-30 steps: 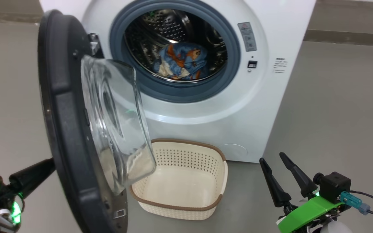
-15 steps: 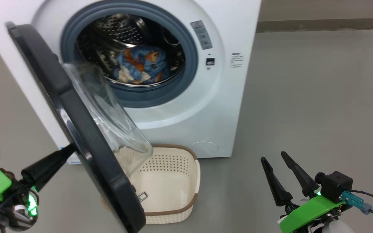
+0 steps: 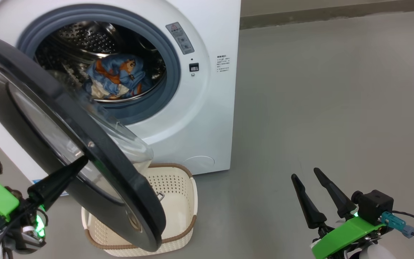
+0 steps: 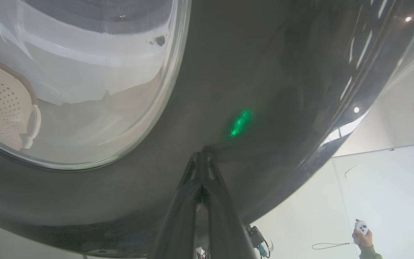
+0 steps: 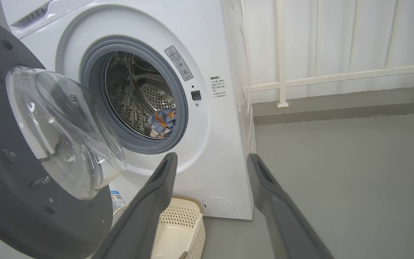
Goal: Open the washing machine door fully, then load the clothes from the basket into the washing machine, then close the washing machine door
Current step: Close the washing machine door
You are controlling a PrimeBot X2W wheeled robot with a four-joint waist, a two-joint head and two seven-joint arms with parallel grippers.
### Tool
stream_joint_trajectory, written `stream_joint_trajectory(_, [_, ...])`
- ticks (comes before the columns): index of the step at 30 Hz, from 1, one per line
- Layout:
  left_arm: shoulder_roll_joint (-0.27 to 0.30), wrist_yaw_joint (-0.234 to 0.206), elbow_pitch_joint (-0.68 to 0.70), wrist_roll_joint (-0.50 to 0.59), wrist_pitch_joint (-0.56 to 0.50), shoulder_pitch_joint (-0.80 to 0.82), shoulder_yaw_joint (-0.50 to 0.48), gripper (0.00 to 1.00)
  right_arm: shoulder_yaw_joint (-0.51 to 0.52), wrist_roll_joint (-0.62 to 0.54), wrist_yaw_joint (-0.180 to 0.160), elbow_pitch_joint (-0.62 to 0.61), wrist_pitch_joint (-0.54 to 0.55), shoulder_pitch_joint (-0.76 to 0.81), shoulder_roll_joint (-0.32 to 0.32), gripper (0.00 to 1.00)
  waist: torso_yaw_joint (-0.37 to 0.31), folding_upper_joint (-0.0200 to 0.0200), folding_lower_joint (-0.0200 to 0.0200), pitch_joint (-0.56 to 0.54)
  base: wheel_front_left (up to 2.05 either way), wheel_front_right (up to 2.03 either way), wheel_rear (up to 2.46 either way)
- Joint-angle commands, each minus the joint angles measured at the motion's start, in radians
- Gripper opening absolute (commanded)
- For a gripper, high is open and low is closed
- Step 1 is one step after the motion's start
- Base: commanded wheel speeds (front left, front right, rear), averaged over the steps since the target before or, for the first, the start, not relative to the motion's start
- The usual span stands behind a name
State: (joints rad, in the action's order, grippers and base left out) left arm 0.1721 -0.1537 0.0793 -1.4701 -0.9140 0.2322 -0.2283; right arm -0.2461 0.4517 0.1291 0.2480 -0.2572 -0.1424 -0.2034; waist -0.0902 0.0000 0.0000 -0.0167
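The white washing machine stands with its black door partly swung across the opening. Blue printed clothes lie inside the steel drum. My left gripper is shut, its tips touching the door's glossy outer face beside the glass window. Under the door stands the cream basket, with nothing visible in the part I can see. At the lower right, over the floor, my right gripper is open and holds nothing. The right wrist view shows the door's inner side, its glass bowl and the clothes.
Bare grey floor stretches to the right of the machine. A white railing and wall stand behind it. In the left wrist view a person's hand holds a small white controller near a pale wall.
The door has swung from edge-on toward the machine's opening, my shut left gripper following on its outer face. The head camera has turned right, so the whole scene has slid left. The right gripper has hardly moved in the head view, as it turned with the robot.
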Motion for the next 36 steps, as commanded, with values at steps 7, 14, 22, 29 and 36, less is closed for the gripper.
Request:
stream_joint_trajectory(7, [0.033,0.019,0.017,0.02,0.004,0.051,-0.027,0.0,-0.01,0.001,0.002,-0.027,-0.005,-0.024,-0.005,1.0,0.012,0.0,0.0,0.004,0.0,0.0,0.0])
stream_joint_trajectory(14, [0.058,0.033,0.02,0.061,0.018,0.045,-0.024,0.0,-0.012,0.001,0.002,-0.025,-0.005,-0.021,-0.002,1.0,0.041,0.0,0.0,-0.004,0.0,0.0,0.0])
stream_joint_trajectory(22, [0.079,0.102,0.025,0.131,0.076,0.021,-0.031,1.0,-0.014,0.002,0.002,-0.025,-0.005,-0.017,-0.004,1.0,0.053,0.0,0.0,-0.014,0.0,0.0,0.0])
stream_joint_trajectory(29, [0.081,0.201,0.039,0.271,0.209,-0.018,-0.023,1.0,-0.019,0.005,0.002,-0.028,-0.005,-0.02,-0.008,1.0,0.047,0.0,0.0,-0.015,0.0,0.0,0.0])
stream_joint_trajectory(36, [0.079,0.266,0.031,0.454,0.401,-0.068,0.013,1.0,-0.018,0.008,0.002,-0.031,-0.005,-0.021,-0.015,1.0,0.035,0.0,0.0,-0.011,0.0,0.0,0.0])
